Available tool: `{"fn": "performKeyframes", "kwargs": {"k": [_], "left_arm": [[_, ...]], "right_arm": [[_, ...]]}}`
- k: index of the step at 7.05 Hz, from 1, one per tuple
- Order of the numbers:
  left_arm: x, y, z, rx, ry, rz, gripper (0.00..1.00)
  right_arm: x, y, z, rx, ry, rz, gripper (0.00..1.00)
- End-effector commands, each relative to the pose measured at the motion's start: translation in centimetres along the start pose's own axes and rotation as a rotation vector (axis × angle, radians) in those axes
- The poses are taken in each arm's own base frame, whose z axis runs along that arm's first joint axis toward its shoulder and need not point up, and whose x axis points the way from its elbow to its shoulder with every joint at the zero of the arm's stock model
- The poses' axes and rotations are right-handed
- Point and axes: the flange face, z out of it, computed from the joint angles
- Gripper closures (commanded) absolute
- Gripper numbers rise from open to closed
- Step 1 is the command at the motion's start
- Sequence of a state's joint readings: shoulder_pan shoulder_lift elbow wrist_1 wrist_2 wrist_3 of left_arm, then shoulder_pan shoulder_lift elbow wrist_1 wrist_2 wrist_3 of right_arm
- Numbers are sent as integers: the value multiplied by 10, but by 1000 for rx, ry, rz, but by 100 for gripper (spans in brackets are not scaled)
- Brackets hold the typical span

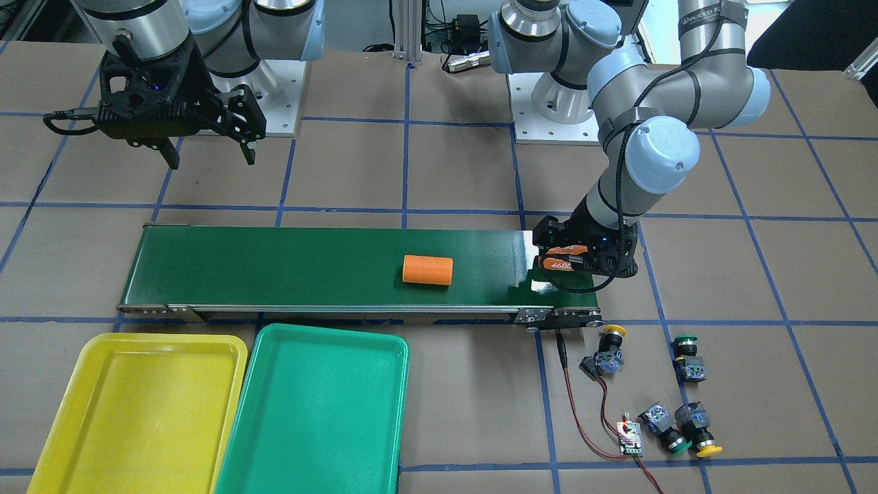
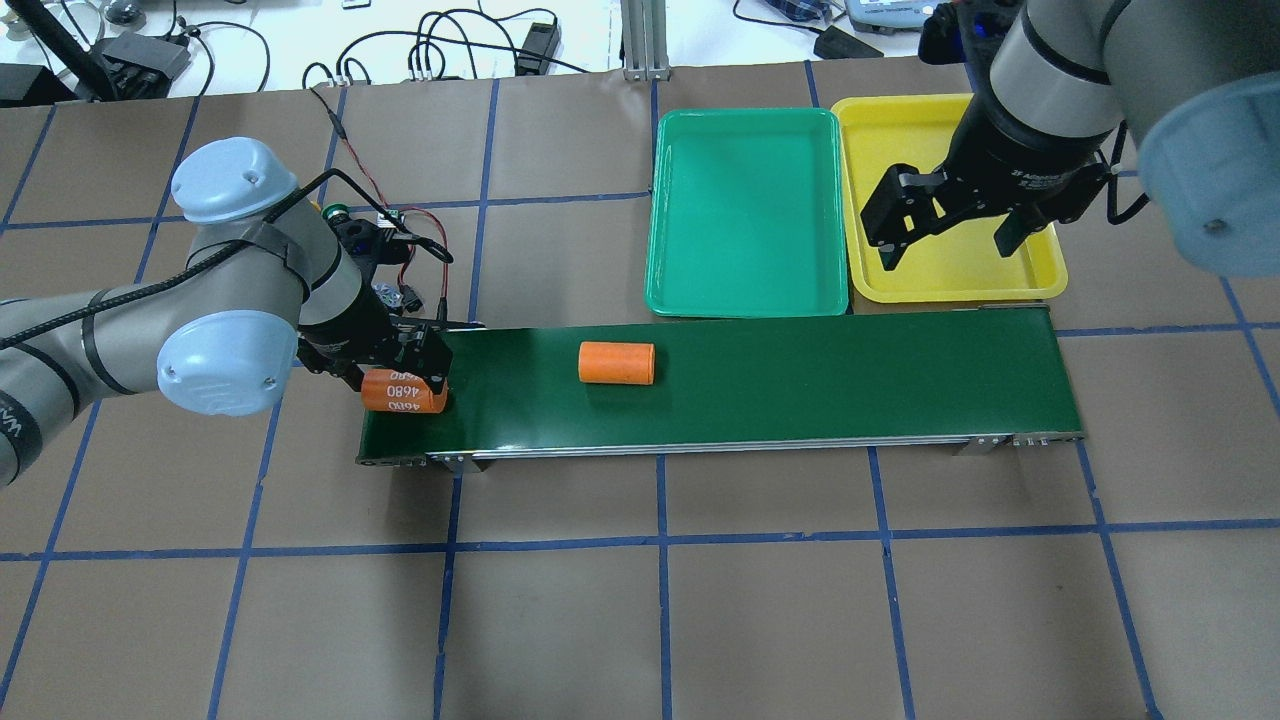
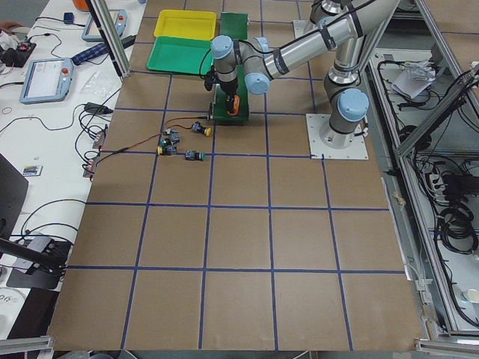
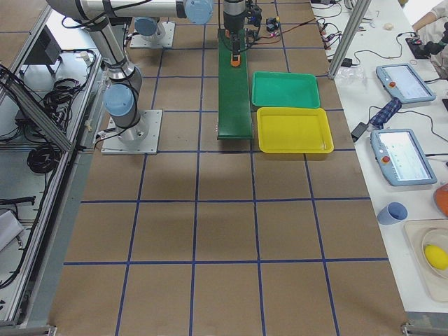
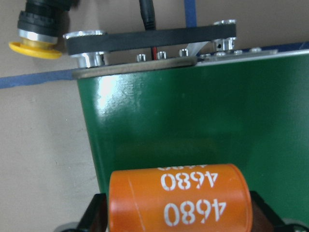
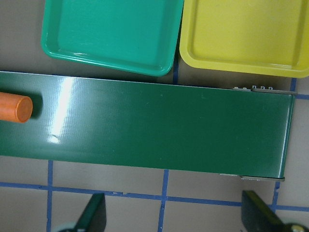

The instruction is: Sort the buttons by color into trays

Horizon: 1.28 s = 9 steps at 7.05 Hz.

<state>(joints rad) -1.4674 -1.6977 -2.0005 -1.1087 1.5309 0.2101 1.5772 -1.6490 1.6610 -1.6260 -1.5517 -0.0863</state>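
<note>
2 trays [image 1: 137, 412], 4 buttons [image 1: 688, 359], 2 orange cylinders [image 1: 427, 269], 1 between left tool's open fingers

Left arm [image 1: 706, 41] and right arm [image 1: 137, 27] are silver-grey tubes with pale blue joint caps [image 1: 662, 154] on white bolted base plates [image 1: 282, 89]. Black cables [image 1: 621, 171] run to the black left claw [image 1: 575, 264] and right claw [image 1: 211, 159].

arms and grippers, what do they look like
The left arm and right arm are silver-grey tubes with pale blue joint caps; a black cable is strapped along the left arm. The left gripper and right gripper are black, two-fingered; white lettering marks the right gripper's wrist.
</note>
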Motion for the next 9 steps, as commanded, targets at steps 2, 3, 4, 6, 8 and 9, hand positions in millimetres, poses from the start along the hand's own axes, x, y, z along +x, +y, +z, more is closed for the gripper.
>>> {"fn": "performKeyframes", "kwargs": {"k": [2, 3, 4, 6, 8, 9], "left_arm": [[7, 21, -62, 102, -23, 5, 0], [-2, 23, -84, 122, -46, -11, 0], [-28, 11, -89, 125, -68, -41, 0], [-140, -11, -95, 171, -100, -131, 0], [-194, -30, -63, 146, -96, -65, 0], [-206, -49, -32, 135, -91, -59, 0]], "right_arm": [[0, 0, 0, 0, 2, -1, 0], [0, 0, 0, 0, 2, 1, 0], [0, 1, 0, 0, 2, -1, 0], [-3, 1, 1, -2, 2, -5, 0], [-4, 2, 1, -2, -1, -7, 0], [-4, 1, 2, -3, -1, -7, 0]]}}
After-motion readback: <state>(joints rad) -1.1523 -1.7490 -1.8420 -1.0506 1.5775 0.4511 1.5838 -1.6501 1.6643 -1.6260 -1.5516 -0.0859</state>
